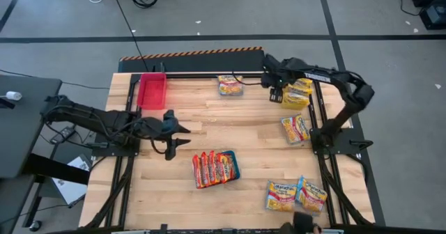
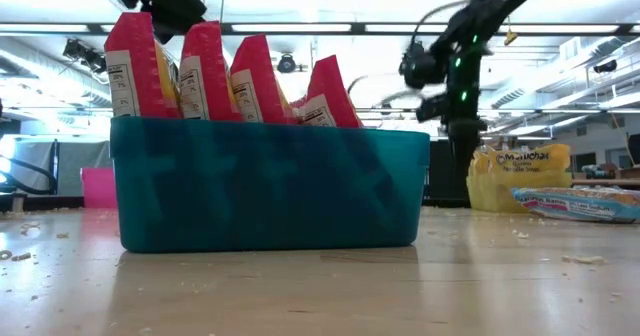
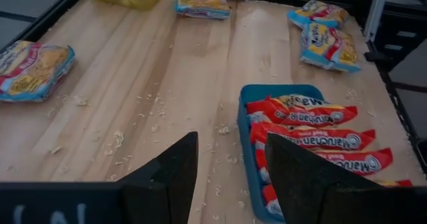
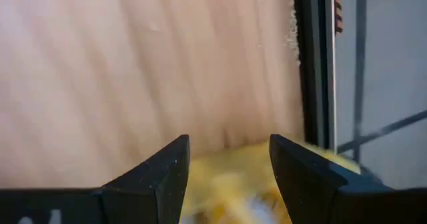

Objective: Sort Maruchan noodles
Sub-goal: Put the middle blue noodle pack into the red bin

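High view: right tool [image 1: 277,91], open at two o'clock over the yellow plastic noodle packets [image 1: 297,95], still moving; left tool [image 1: 180,134] open, empty.

Lab: taped floor [image 1: 209,37], strip-lit open ceiling [image 2: 330,28].

From my left wrist I read "Maruchan" in white letters along the red packets [image 3: 313,139] standing in the teal bin [image 3: 247,151]. In the low view, the yellow bag [image 2: 520,176] on the table's right carries "Maruchan" in dark print near its top. The labels on the backs of the red packets there, and the print on the other packets, are too small to read.
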